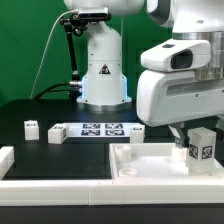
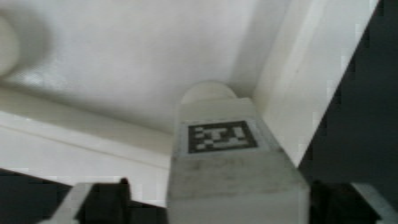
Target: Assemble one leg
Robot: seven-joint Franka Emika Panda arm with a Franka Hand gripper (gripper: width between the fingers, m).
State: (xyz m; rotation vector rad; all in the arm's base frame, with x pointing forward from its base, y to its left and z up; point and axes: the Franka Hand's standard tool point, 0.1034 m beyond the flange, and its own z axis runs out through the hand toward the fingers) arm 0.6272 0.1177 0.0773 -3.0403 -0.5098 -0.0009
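Pincer [image 2: 222, 197] still closing on leg [image 2: 222, 150], fingers on both sides, tag facing wrist cam. Leg upright at tray [image 1: 130, 168] corner, ext view's right; touching or not, can't tell. Marker board [image 1: 95, 129] behind on tabletop [image 1: 40, 108].

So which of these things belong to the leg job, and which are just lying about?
In the job: the leg, between the pincer's fingers; the white tray-like piece beneath it.
Lying about: the marker board; small white blocks near its ends.
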